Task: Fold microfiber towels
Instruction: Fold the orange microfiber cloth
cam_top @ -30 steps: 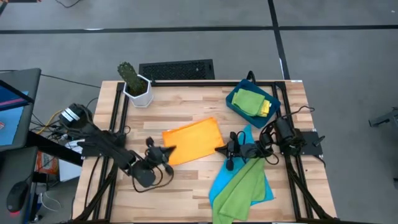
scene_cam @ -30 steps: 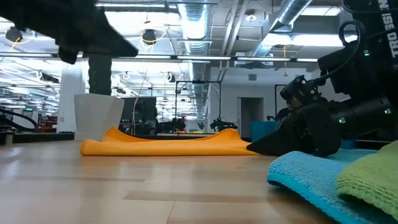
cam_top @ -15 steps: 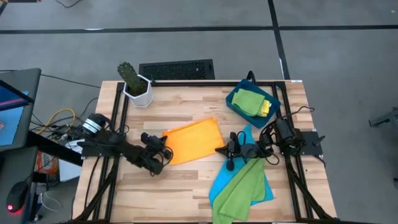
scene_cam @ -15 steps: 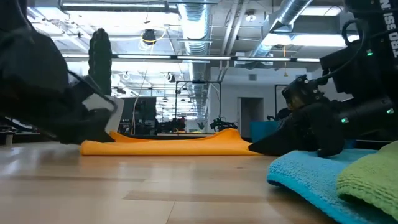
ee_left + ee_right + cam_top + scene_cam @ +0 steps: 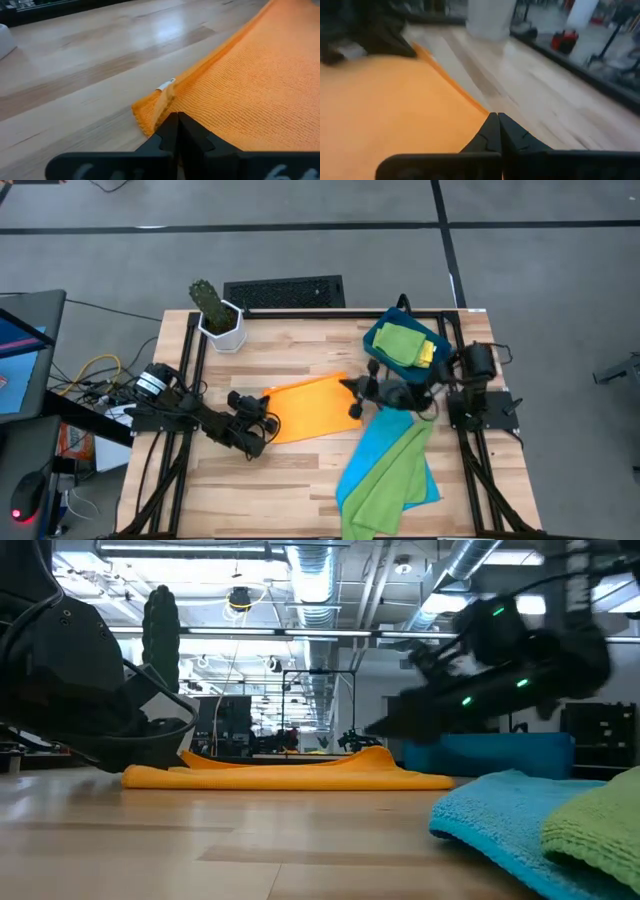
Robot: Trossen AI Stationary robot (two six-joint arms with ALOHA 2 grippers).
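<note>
**Both grippers closed at the orange towel's corners**

The orange towel (image 5: pixel 310 406) lay flat in the middle of the table (image 5: pixel 300 355). In the low view it made a long, low band (image 5: pixel 290 776) across the wood.

The left gripper (image 5: pixel 268 418) was at the towel's left corner, low over the table. In the left wrist view its fingers (image 5: pixel 178 131) were pressed together, with the tips at the corner of the cloth, just beside a small white label (image 5: pixel 166 85). Whether any cloth was pinched between them could not be told.

The right gripper (image 5: pixel 352 390) was at the towel's right far corner. In the right wrist view its fingers (image 5: pixel 496 133) were also closed, pointing at the edge of the orange cloth (image 5: pixel 385 105). In the low view this arm was above the table and not resting on it. It was not holding the cloth.

The blue towel (image 5: pixel 372 455) lay near the front right of the table, and a green towel (image 5: pixel 388 485) lay on top of it. Another green towel (image 5: pixel 402 343) and a yellow towel (image 5: pixel 427 354) lay in the tray (image 5: pixel 378 360) at the far right corner. A cactus pot (image 5: pixel 221 327) stood at the far left.
</note>
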